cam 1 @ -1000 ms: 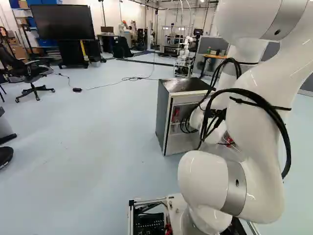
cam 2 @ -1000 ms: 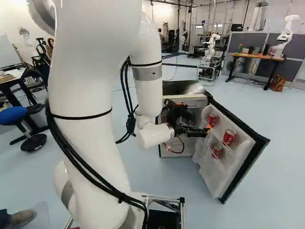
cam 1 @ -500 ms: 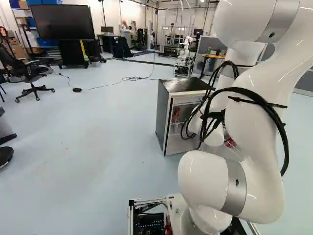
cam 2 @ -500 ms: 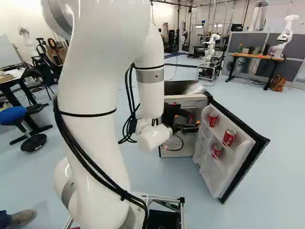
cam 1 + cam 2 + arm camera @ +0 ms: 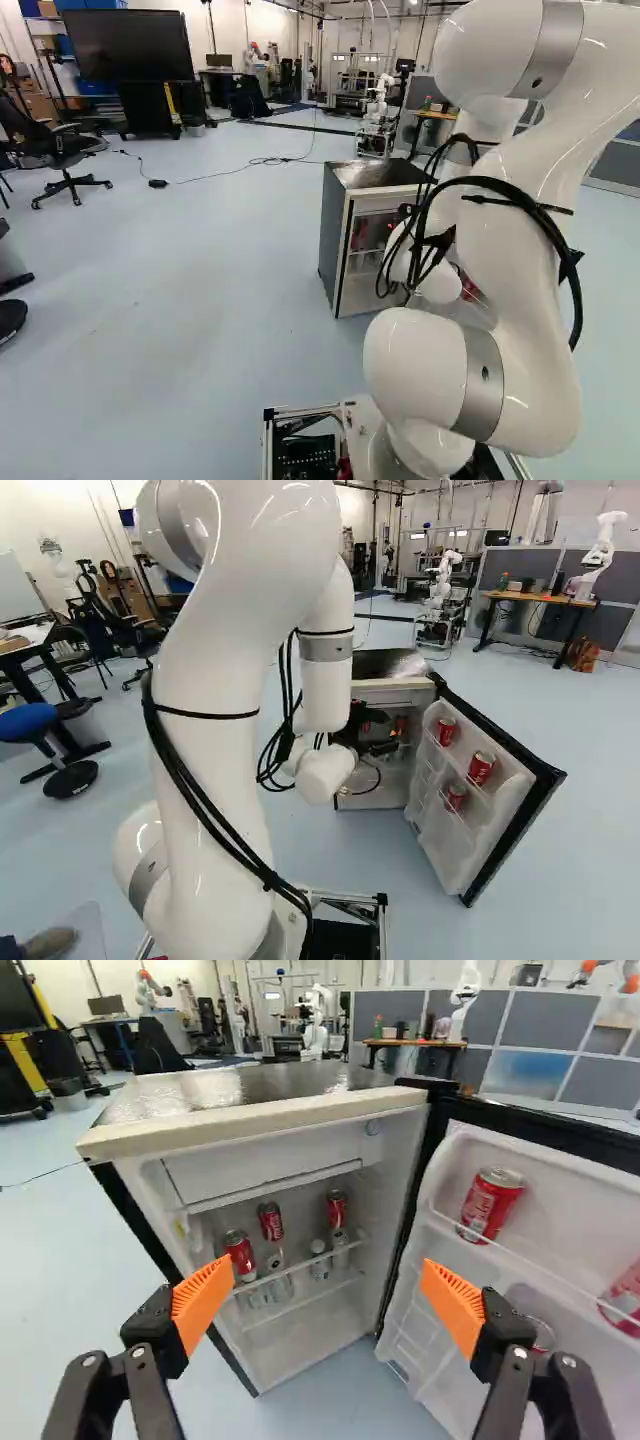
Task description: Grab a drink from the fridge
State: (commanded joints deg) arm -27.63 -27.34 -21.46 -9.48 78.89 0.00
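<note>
Your pincer (image 5: 325, 1282) stands wide, its orange pads (image 5: 203, 1300) well apart with nothing between them; that spread is probably there so a can will fit. Taking 12 o'clock as straight ahead of it, it points into the open fridge (image 5: 265, 1125), apparently lined up with the cavity so you can reach in from the front.

The drinks inside are beyond the pads, held up by a shelf (image 5: 354, 1246). A red can (image 5: 239, 1252) is at 11 o'clock, the nearest of three; a second red can (image 5: 271, 1222) is just behind it, and a third red can (image 5: 336, 1208) is at 12. All stand upright, which should suit a grip from the sides. A small pale bottle (image 5: 320, 1260) sits between the second and third, so closing there could knock it.

From 1 to 3 o'clock the door (image 5: 580, 1185) hangs open, leaving your way in free. Its racks keep more cans from falling: one (image 5: 490, 1200) at 1 o'clock, another at 2, one lower between them.

Behind the pincer, at 6 o'clock, your arm (image 5: 215, 780) reaches forward. Next, likely, ease ahead towards 11, watching the fridge's side wall.
</note>
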